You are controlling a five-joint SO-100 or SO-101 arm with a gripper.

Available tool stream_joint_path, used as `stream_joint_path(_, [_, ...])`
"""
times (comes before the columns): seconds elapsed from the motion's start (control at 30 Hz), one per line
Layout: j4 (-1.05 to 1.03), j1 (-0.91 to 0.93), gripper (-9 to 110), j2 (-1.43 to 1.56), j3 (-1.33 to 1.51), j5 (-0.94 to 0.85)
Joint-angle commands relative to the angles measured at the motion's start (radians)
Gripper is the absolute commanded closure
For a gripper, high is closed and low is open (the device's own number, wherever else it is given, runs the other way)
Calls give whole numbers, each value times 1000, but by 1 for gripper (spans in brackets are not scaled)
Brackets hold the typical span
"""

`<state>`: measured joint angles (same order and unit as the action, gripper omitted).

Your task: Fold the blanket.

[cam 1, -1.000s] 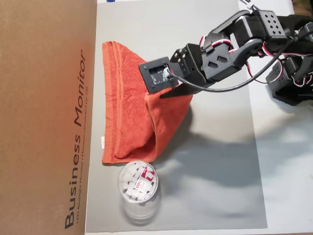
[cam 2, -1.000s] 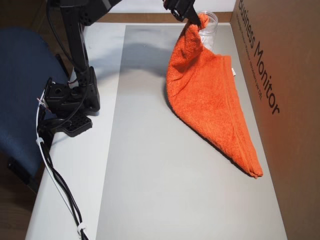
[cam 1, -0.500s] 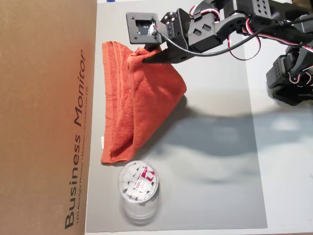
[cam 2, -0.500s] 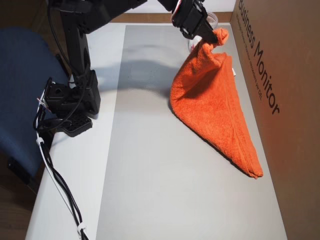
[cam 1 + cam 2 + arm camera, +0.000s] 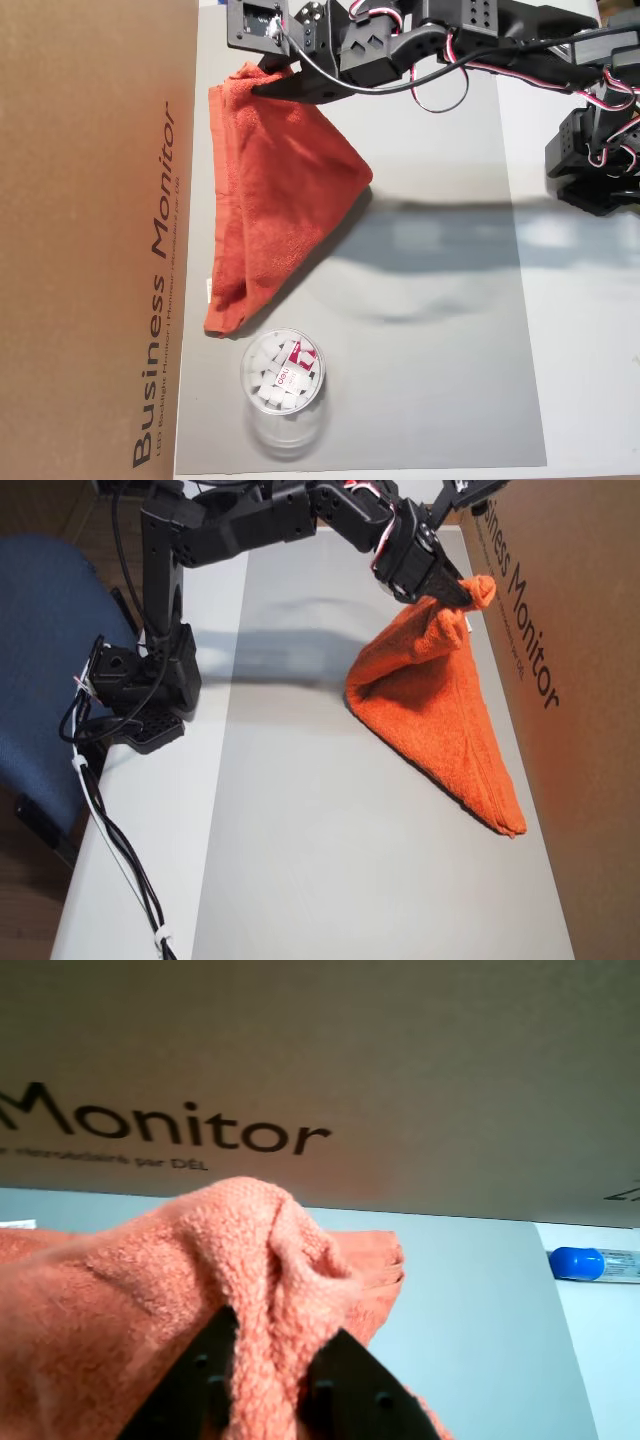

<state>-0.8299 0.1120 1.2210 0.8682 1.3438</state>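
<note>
The orange-red blanket (image 5: 270, 200) lies on the grey mat, folded over itself along the cardboard box, with one corner lifted. My gripper (image 5: 262, 88) is shut on that corner and holds it close to the box, over the blanket's top hem. Another overhead view shows the gripper (image 5: 470, 592) pinching a bunched tip of the blanket (image 5: 440, 700), which drapes down in a cone. In the wrist view, the black fingers (image 5: 205, 1380) squeeze a ridge of the blanket (image 5: 120, 1300) between them. A small white tag (image 5: 209, 291) sticks out near the box.
A large cardboard box (image 5: 90, 240) marked "Business Monitor" borders the mat (image 5: 430, 330). A clear plastic jar (image 5: 282, 385) with white pieces stands just below the blanket. The arm's base (image 5: 595, 150) sits off the mat. A blue chair (image 5: 40, 660) stands beside the table.
The gripper has carried the held corner across toward the box. The lifted flap now drapes over the rest of the blanket. The jar has not moved.
</note>
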Motion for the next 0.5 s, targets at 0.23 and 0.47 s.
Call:
stream_joint_path(0.23, [23, 84, 102, -201, -272, 6])
stream_joint_path(0.47, [130, 138, 102, -304, -304, 6])
